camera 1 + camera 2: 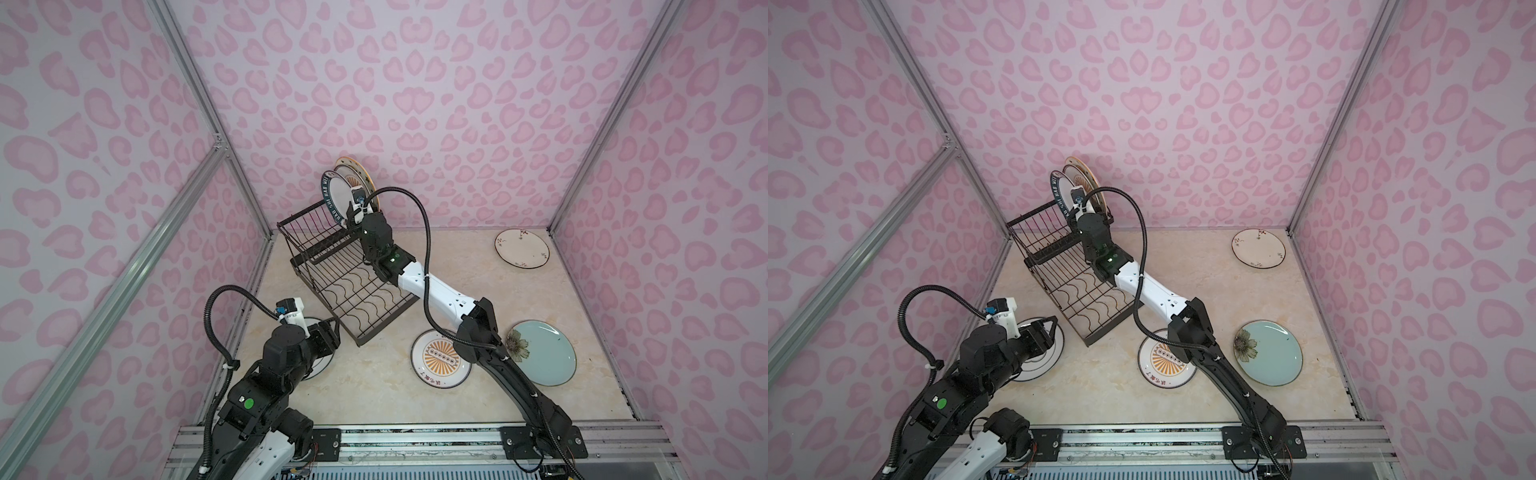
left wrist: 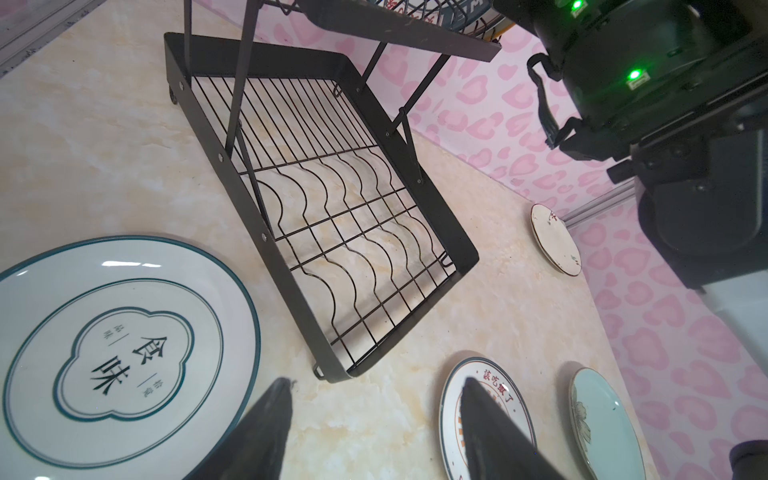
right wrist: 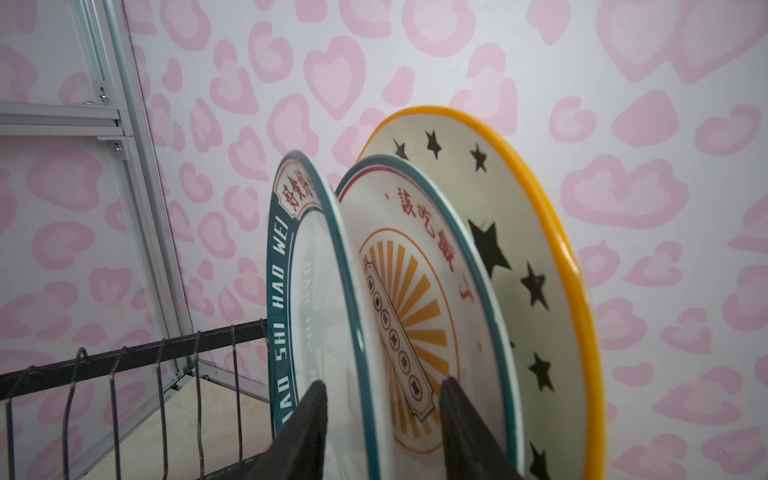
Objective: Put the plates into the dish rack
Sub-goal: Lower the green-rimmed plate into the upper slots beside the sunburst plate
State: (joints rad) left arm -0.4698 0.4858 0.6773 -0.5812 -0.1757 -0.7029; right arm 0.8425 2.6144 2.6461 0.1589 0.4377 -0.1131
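Astride the lettered plate [image 3: 283, 249], right gripper [image 3: 382, 382], agape, plain in wrist view alone.

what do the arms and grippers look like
The left arm and right arm mix black joints with white shells; a black corrugated cable loops along each. The left bears a green sticker, the right a green light. The left gripper and right gripper are black and tapered.

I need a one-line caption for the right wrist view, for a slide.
Right gripper, open, facing three plates standing upright in the dish rack.
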